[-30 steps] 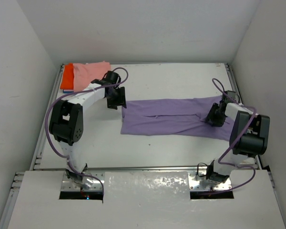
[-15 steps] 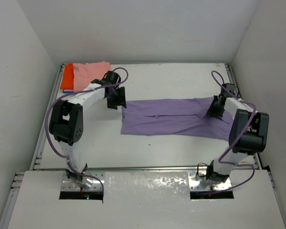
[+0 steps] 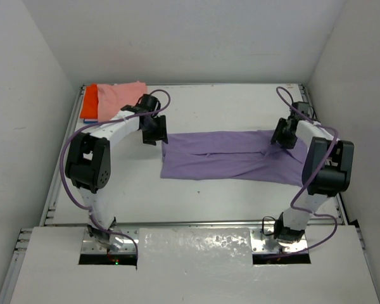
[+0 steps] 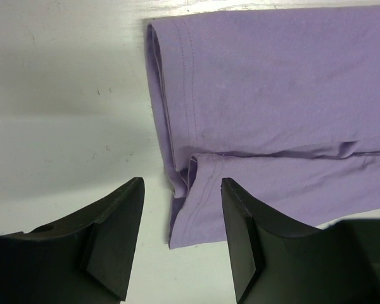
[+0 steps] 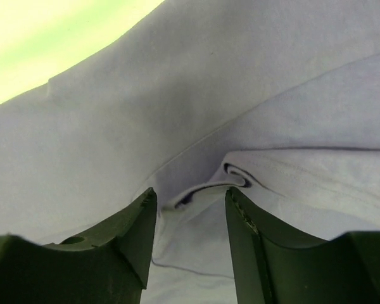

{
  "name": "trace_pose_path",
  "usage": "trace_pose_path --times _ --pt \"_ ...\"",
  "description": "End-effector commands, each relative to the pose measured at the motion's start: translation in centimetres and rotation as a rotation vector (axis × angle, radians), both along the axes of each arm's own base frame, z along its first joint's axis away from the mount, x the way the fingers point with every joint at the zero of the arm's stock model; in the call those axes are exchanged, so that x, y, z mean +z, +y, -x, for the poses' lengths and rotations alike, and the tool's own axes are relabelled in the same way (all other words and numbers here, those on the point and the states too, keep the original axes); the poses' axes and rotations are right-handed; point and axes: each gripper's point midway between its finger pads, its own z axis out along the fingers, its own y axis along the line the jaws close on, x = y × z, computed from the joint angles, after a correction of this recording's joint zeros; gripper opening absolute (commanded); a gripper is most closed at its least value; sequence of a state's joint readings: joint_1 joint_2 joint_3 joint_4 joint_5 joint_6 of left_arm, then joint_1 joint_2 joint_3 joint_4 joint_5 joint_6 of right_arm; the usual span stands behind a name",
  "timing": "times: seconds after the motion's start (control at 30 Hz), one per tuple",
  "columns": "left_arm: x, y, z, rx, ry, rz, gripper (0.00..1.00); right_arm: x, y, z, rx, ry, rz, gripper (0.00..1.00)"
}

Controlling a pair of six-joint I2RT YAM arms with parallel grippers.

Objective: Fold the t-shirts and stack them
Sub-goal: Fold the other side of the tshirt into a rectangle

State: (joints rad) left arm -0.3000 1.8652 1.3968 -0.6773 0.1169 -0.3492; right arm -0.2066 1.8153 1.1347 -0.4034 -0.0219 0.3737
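Table: white, walled on three sides.

Purple shirt: lies flat mid-table, already narrowed to a long band. Its long axis runs left to right, from one arm to the other. Its left short edge is straight; its right end is rumpled.

Folded pile, pink shirt over an orange one: far-left corner, well apart from the purple shirt and on the left arm's side.

Left gripper: at the far corner of the band's left short edge. The wrist view shows the jaws parted fairly wide and empty. The layered hem lies just ahead, in line with the gap between them.

Right gripper: over the far side of the band's right end. Jaws parted to about the same width, nothing clamped. A small curled fold of cloth sits just ahead of the gap.

Judgement: each arm is nearest its own end, so a crosswise fold would carry one short end along the long axis onto the other. Carrying the right end toward the left would also bring the shirt nearer the pile. Whether either fingertip touches cloth, cannot tell.
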Motion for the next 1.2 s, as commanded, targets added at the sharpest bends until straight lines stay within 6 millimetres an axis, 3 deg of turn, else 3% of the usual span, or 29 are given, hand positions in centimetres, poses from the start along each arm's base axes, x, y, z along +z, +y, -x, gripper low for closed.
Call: trace_pose_path --times 0.0,0.37,0.53,0.73,1.0,1.17 --pt "2.1 -0.2 -1.0 0.011 -0.064 0.034 0.50 3.0 -0.8 -0.4 -0.023 -0.070 0.066 0.47" --pt "2.6 -0.1 -0.9 0.003 -0.080 0.033 0.49 4.9 -4.3 3.1 -0.263 -0.048 0.220 0.48" --pt "3.1 -0.2 -1.0 -0.004 -0.092 0.041 0.49 3.3 -4.6 4.2 -0.324 0.007 0.202 0.48" --pt "3.7 -0.7 -0.8 -0.013 -0.102 0.071 0.49 1.6 -5.3 3.8 -0.391 0.032 0.186 0.48" --pt "3.6 -0.5 -0.7 -0.017 -0.102 0.060 0.49 -0.5 -7.1 5.4 -0.519 0.059 0.177 0.47" --pt "3.4 -0.9 -1.0 -0.016 -0.099 0.080 0.49 -0.6 -9.0 6.3 -0.610 0.020 0.194 0.46"
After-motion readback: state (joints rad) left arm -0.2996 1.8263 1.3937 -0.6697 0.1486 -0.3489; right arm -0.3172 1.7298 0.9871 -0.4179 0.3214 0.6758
